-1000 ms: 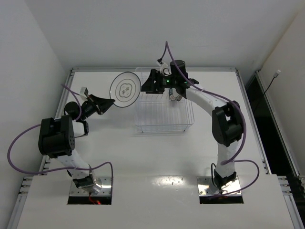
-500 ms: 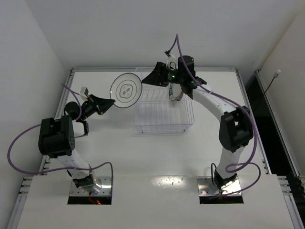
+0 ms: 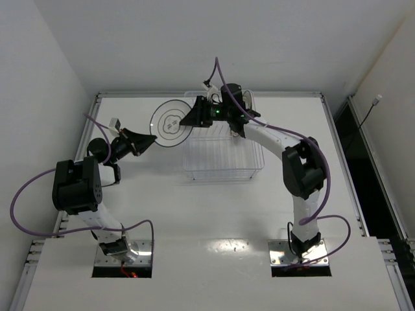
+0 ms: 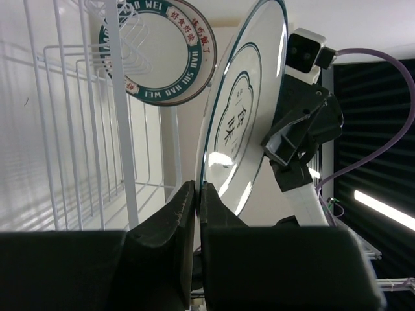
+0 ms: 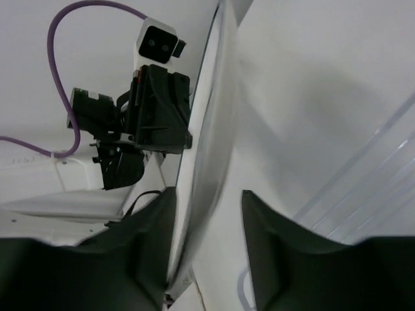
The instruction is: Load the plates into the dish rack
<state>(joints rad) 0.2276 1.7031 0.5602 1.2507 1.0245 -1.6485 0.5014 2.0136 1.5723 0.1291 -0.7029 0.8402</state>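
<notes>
The white plate with thin black rings (image 3: 170, 122) is held upright in the air, left of the dish rack (image 3: 224, 170). My left gripper (image 3: 149, 138) is shut on its left rim; the left wrist view shows the plate (image 4: 241, 123) pinched between the jaws (image 4: 198, 193). My right gripper (image 3: 189, 119) is open at the plate's right edge. In the right wrist view the rim (image 5: 209, 139) runs between its spread fingers (image 5: 207, 217), close to the left finger. A teal-rimmed plate (image 4: 159, 55) stands in the rack (image 4: 118, 97). The orange-brown striped plate is out of view.
The clear wire rack sits at the back centre of the white table, its corner showing in the right wrist view (image 5: 369, 168). White walls enclose the table on the left, back and right. The right arm (image 3: 272, 136) arches over the rack's back half.
My right gripper rose from over the rack's back, then swung left to straddle the held plate's right rim. The left gripper and the plate have stayed still.
</notes>
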